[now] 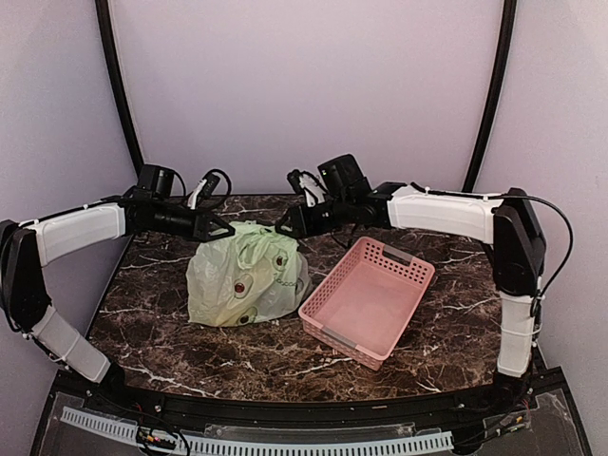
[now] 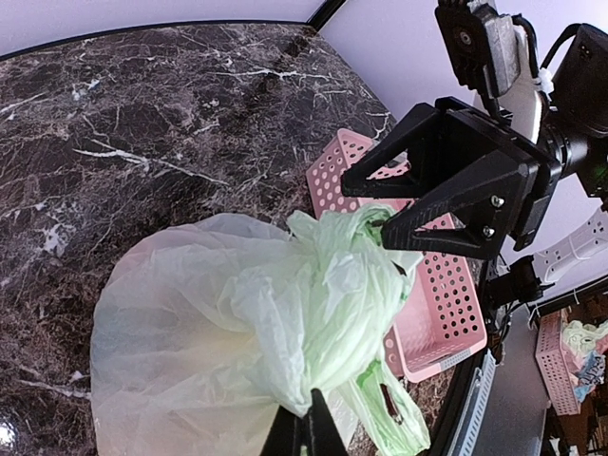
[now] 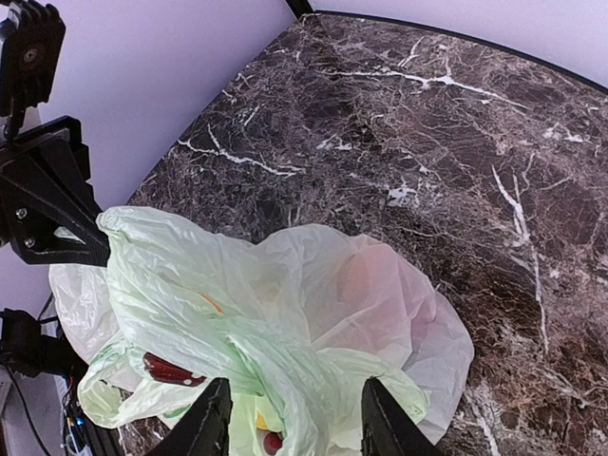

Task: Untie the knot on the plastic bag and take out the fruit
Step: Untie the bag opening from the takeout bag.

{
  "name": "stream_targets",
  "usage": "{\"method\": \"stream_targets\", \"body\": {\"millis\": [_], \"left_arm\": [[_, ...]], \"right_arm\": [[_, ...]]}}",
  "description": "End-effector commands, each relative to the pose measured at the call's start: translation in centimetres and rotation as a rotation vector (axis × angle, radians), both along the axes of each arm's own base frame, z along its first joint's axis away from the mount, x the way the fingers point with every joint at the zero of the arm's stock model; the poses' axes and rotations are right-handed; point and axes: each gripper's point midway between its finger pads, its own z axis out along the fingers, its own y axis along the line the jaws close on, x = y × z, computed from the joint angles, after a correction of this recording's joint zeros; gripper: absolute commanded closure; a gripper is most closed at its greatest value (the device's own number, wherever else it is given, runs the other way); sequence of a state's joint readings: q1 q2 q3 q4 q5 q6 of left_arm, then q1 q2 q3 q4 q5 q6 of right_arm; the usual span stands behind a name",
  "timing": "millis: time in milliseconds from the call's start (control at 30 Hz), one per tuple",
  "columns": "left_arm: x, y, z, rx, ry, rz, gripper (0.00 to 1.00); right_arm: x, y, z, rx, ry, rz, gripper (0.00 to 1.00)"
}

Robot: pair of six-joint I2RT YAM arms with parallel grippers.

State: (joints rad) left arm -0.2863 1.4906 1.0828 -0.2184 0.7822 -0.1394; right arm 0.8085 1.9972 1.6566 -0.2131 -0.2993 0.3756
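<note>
The left gripper (image 2: 302, 432) has its fingers clenched on a gathered fold of the one plastic bag (image 1: 247, 275), which billows out beyond their tips. The right gripper (image 3: 293, 427) has its fingers spread, astride the bag's crumpled top. At least two red marks are printed on the plastic. One pink basket (image 1: 366, 299) lies past the bag from the left fingers.

Plastic bag (image 1: 247, 275) left of basket (image 1: 366, 306), on table (image 1: 190, 347)
</note>
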Motion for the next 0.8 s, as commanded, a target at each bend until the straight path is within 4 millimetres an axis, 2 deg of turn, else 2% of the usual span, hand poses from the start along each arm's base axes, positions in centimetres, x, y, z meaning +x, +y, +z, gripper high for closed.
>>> {"method": "stream_targets", "body": {"millis": [0,67,167,233,300,367,400,433,467,633,767], "left_arm": [[-0.7,0.0,0.9,0.005,-0.033,-0.014,0.99],[-0.7,0.0,0.8,0.01,-0.035,-0.013,0.99],[-0.6,0.1,0.8,0.031,-0.048,-0.008,0.99],[-0.4,0.4,1.0,0.068,-0.077,0.004,0.82],[-0.6,0.6,1.4,0.125,-0.134,0.012,0.46],[-0.6,0.8,2.1,0.196,-0.239,0.011,0.3],[-0.5,1.1,2.7,0.225,-0.279,0.031,0.27],[-0.7,0.7,3.2,0.233,-0.313,0.018,0.2],[-0.8,0.7,3.8,0.24,-0.34,0.026,0.18],[-2.0,-2.0,6.5,0.227,-0.467,-0.052,0.08],[-1.6,-3.3,5.4,0.26,-0.43,-0.091,0.08]], "right_arm": [[0.3,0.5,0.2,0.012,0.009,0.023,0.6],[0.2,0.6,0.2,0.015,0.013,0.028,0.68],[0.2,0.7,0.2,0.02,0.014,0.027,0.88],[0.1,0.8,0.4,0.029,0.013,0.035,0.98],[0.0,0.8,0.6,0.036,0.01,0.043,1.0],[-0.2,0.9,0.8,0.045,0.007,0.053,1.0],[-0.4,0.9,0.9,0.049,0.006,0.058,1.0],[-0.5,1.0,1.0,0.054,0.006,0.061,1.0],[-0.5,1.0,1.2,0.061,0.004,0.066,1.0],[-1.0,1.0,1.9,0.077,-0.002,0.078,1.0],[-1.4,1.0,2.2,0.086,-0.006,0.082,1.0]]}}
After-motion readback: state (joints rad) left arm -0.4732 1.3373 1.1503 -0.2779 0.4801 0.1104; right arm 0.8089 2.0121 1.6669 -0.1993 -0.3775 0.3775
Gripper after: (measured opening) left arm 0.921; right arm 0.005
